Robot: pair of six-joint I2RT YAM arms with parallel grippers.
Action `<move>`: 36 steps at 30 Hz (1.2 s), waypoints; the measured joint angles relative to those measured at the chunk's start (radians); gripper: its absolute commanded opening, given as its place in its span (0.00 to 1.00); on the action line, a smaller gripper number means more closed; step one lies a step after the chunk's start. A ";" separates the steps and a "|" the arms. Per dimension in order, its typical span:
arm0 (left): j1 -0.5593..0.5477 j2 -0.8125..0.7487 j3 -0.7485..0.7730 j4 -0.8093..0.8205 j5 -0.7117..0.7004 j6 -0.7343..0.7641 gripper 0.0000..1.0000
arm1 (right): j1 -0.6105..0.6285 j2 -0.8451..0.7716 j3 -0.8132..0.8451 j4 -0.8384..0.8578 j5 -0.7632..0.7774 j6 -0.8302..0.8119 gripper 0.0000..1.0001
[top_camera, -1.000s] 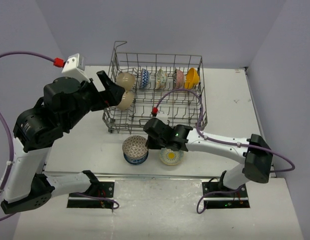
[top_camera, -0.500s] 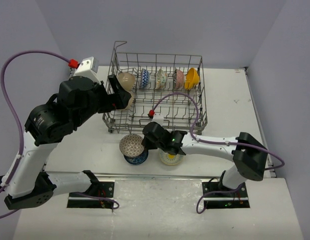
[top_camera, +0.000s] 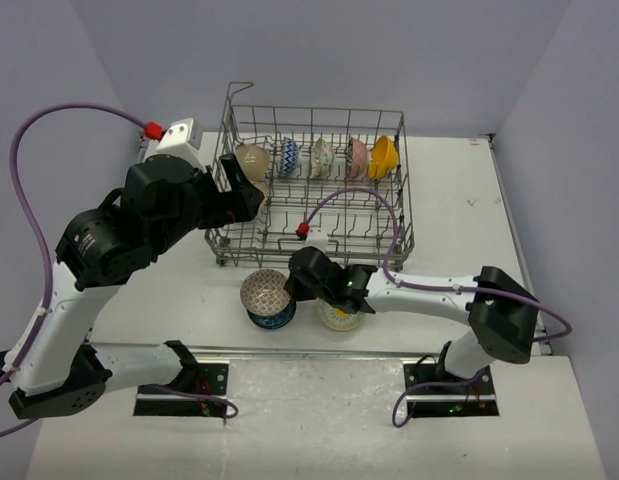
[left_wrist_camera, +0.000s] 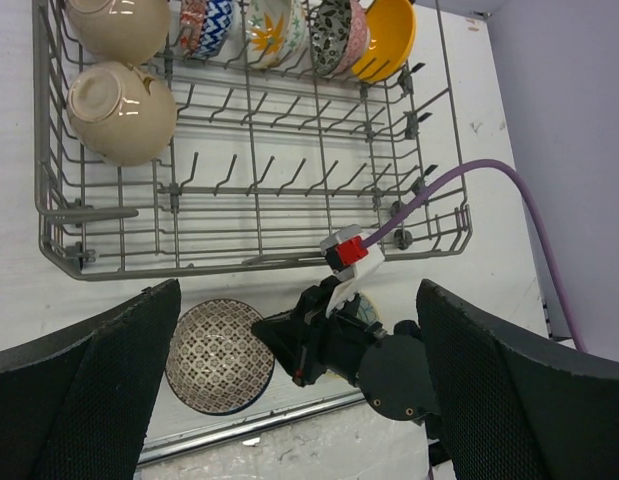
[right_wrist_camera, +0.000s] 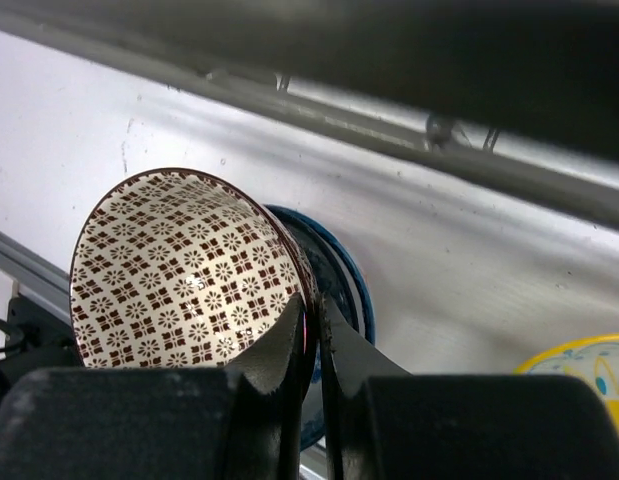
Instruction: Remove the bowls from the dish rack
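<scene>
The grey wire dish rack (top_camera: 314, 108) (left_wrist_camera: 259, 200) holds two beige bowls (left_wrist_camera: 119, 112) at its left end. Along its back row stand a blue-patterned bowl (left_wrist_camera: 211, 25), a green-flowered one (left_wrist_camera: 274, 25), a pinkish one (top_camera: 358, 155) and an orange-yellow one (left_wrist_camera: 382, 40). My left gripper (top_camera: 247, 195) (left_wrist_camera: 299, 400) hangs open over the rack's left front, holding nothing. My right gripper (top_camera: 288, 290) (right_wrist_camera: 314, 310) is shut on the rim of a brown-patterned bowl (top_camera: 263, 291) (right_wrist_camera: 179, 265). That bowl is tilted over a dark blue bowl (top_camera: 272, 318) (right_wrist_camera: 339, 270) on the table in front of the rack.
A yellow-rimmed bowl (top_camera: 339, 315) (right_wrist_camera: 589, 375) sits on the table just right of the blue one, partly under my right arm. The right arm's purple cable (left_wrist_camera: 469, 180) loops over the rack's front right corner. A metal rail (left_wrist_camera: 249, 425) runs along the near table edge.
My left arm has swung right, closer to the rack's left side, still open. My right gripper has shifted slightly down with the patterned bowl, which still tilts over the blue bowl.
</scene>
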 measured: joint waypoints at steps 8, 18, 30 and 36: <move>0.000 -0.013 -0.054 0.003 0.009 0.000 1.00 | 0.009 -0.116 -0.100 -0.014 -0.013 -0.002 0.00; 0.000 -0.015 -0.058 0.009 0.024 0.000 1.00 | 0.008 -0.101 -0.109 0.022 -0.005 -0.021 0.00; 0.000 -0.018 -0.058 0.008 0.025 0.001 1.00 | 0.005 -0.011 -0.041 0.060 0.006 -0.039 0.00; 0.000 -0.021 -0.058 0.008 0.025 0.006 1.00 | 0.005 -0.023 -0.058 0.078 -0.001 -0.042 0.00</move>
